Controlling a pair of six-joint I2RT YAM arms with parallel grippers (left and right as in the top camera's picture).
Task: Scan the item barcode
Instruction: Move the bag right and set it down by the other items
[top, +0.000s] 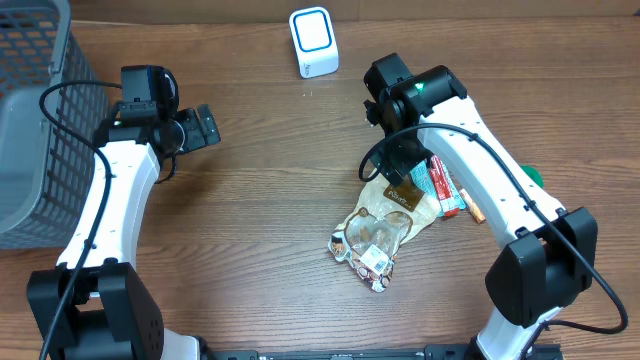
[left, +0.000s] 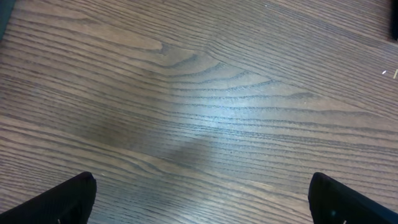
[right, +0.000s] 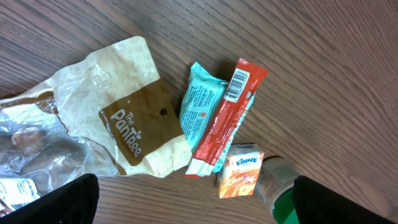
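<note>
While both jaws stand wide and hold nothing, the right gripper (right: 198, 202) hangs over the red packet (right: 227, 115), barcode up, overlapping a teal packet (right: 200, 109) beside the brown bag (right: 124, 118). The left gripper (left: 202, 199) is over bare table (left: 205, 93), with the scanner (top: 313, 42) well apart.

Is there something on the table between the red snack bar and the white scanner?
Nothing visible lies on the table between the red snack bar and the white scanner; only the open right hand hangs above the bar.
</note>
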